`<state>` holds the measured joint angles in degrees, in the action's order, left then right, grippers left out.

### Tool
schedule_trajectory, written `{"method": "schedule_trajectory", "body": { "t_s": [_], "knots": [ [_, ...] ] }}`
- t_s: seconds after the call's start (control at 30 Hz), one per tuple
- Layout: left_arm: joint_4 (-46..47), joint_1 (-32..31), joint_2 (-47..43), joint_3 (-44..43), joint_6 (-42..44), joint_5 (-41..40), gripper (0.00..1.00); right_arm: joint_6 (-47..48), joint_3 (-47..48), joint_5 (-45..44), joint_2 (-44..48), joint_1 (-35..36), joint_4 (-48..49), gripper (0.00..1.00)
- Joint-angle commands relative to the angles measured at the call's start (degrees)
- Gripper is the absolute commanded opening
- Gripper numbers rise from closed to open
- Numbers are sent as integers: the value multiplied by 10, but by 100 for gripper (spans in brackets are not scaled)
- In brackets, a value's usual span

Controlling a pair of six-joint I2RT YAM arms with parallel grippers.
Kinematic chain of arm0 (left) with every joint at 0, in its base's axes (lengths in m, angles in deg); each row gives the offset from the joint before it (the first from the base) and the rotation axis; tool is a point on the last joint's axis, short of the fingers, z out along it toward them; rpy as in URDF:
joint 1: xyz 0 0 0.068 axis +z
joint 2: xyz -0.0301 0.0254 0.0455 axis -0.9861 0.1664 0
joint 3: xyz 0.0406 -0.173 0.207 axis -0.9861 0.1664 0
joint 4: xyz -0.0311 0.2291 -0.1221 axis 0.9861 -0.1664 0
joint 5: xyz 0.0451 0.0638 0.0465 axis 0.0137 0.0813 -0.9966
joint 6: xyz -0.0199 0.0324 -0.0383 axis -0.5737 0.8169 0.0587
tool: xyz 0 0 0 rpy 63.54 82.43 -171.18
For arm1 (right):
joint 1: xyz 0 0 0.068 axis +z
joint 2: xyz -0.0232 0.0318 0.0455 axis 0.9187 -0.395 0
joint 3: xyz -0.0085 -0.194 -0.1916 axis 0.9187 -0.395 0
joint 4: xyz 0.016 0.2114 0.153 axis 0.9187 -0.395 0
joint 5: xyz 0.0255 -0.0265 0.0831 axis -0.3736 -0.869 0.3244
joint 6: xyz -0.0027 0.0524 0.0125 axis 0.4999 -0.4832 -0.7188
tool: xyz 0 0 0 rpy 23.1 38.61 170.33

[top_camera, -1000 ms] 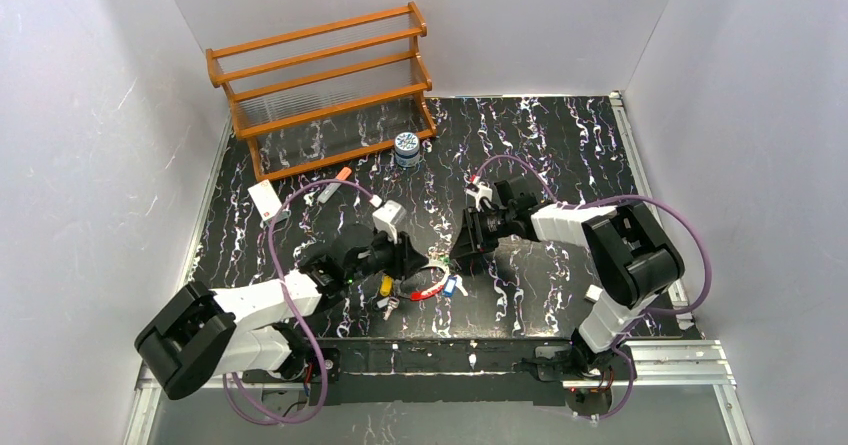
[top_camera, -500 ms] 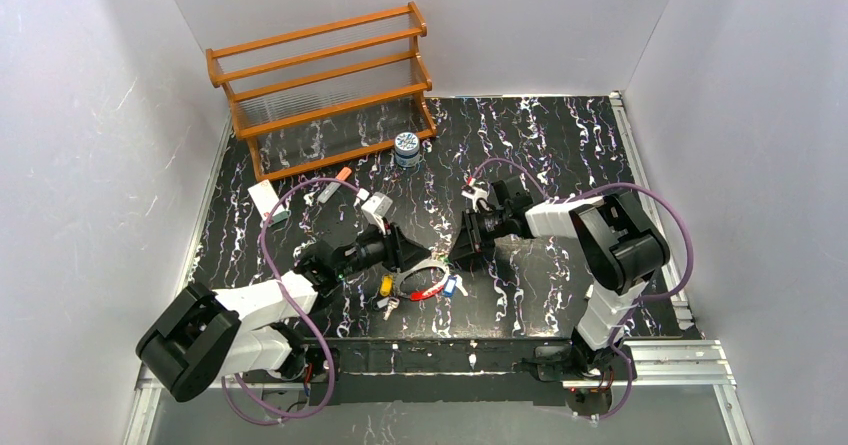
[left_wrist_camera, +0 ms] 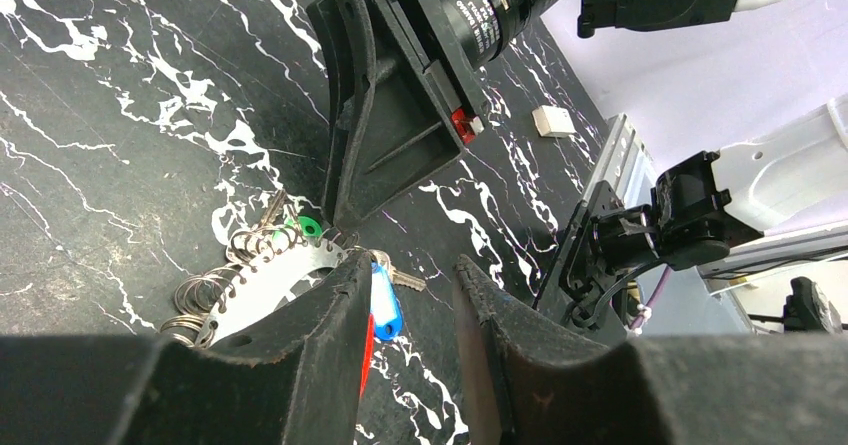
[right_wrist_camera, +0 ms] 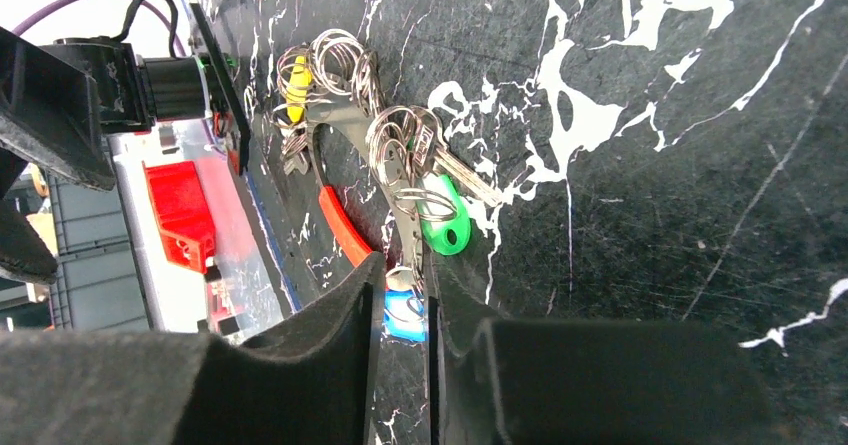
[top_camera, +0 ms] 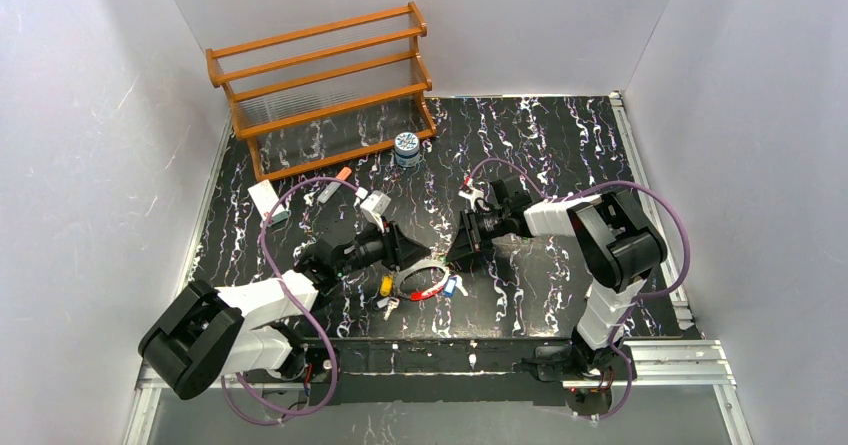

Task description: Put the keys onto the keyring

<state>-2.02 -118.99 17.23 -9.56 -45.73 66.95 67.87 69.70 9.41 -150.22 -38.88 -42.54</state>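
The keyring [top_camera: 428, 283], a thin loop part white and part red, lies on the black marbled table between my grippers. Keys hang on it by small split rings: a yellow one [top_camera: 386, 285], a blue one [top_camera: 452, 286] and a green one [right_wrist_camera: 447, 227]. My left gripper [top_camera: 412, 257] is open just left of the loop; in its wrist view the white band [left_wrist_camera: 265, 290] runs under the left finger and the blue key [left_wrist_camera: 386, 305] shows between the fingers. My right gripper [top_camera: 462, 253] is low at the loop's right end, with its jaws nearly closed on the white band [right_wrist_camera: 408, 240].
A wooden rack [top_camera: 320, 75] stands at the back left. A blue-white jar [top_camera: 406, 148] sits in front of it. An orange-tipped marker [top_camera: 338, 177] and a white card [top_camera: 265, 198] lie to the left.
My left gripper has risen a little and lifted its wrist. My right gripper has stayed at the loop's end. The keyring has barely shifted.
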Motion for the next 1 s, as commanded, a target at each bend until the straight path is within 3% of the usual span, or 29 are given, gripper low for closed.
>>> {"method": "schedule_trajectory", "body": {
  "t_s": [0.0, 0.2, 0.57, 0.77, 0.97],
  "knots": [
    [17, 7, -4, 1, 0, 14, 34, 16, 2, 11, 1, -1, 9, 34],
    [18, 8, -5, 2, -5, 17, 34, 17, -2, -15, 12, -1, 7, 42],
    [19, 10, 11, -5, -3, 24, 35, 25, -14, -51, 31, -1, -38, 42],
    [21, 11, 24, -10, -4, 31, 35, -3, -53, -24, 63, -1, -25, 51],
    [24, 11, 30, -12, -4, 33, 35, -41, -80, 35, 72, 0, 48, 53]
  ]
}}
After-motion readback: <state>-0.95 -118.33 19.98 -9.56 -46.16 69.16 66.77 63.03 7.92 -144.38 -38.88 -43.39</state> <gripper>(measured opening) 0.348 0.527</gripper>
